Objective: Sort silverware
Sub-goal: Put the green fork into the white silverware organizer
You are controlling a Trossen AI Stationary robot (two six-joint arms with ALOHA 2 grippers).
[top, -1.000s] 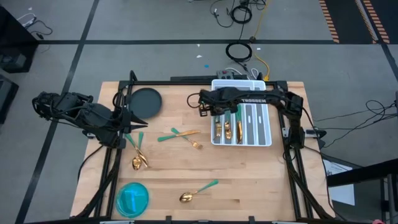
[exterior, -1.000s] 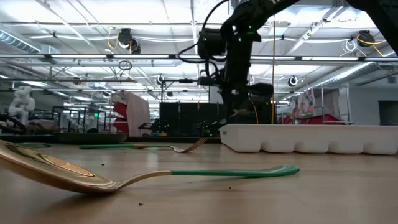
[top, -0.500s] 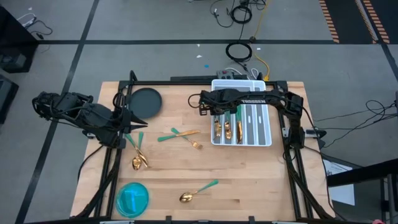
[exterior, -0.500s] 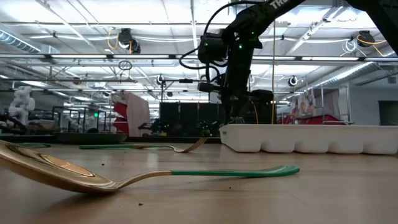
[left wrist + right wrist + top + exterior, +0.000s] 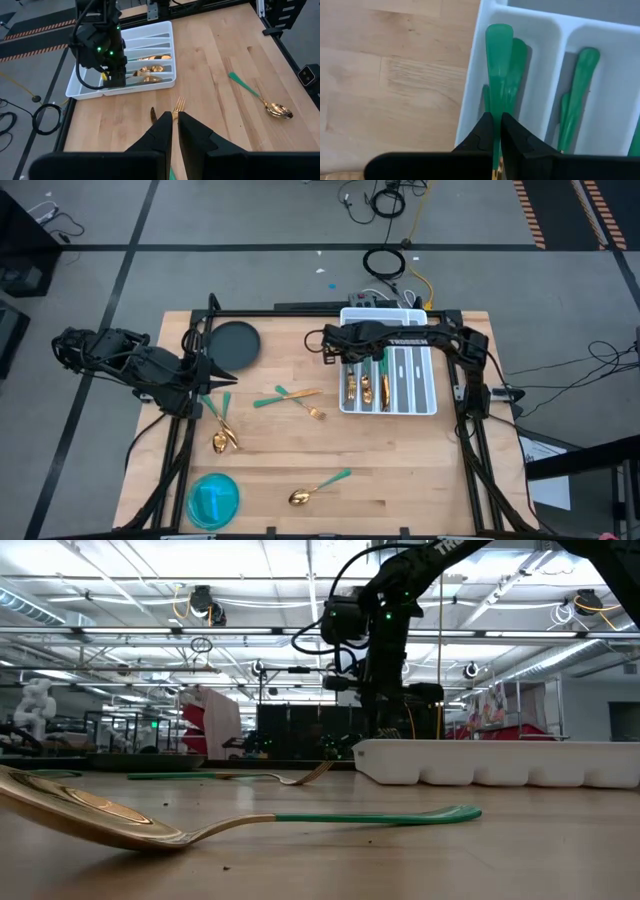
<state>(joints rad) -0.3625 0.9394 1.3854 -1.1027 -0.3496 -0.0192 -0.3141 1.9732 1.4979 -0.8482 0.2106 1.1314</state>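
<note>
My right gripper is closed on the slim green handle of one piece of silverware, which stands out past my fingertips over the leftmost compartment of the white tray. I hold it lengthwise with the compartment so that it can lie down beside the green handles already there; the next compartment also has green handles in it. I cannot tell whether my piece is a fork, a spoon or a knife, because its gold head is hidden under my fingers. From above, this gripper sits over the far left part of the tray, where gold heads show in three compartments. I judge the next move is a gentle release, low enough that the piece does not bounce out. My left gripper waits with its fingers nearly together, near the table's left edge, above green handles. On the wood, pieces not yet sorted lie well apart: a crossed knife and fork, spoons near my left arm, and one spoon at the near edge.
</note>
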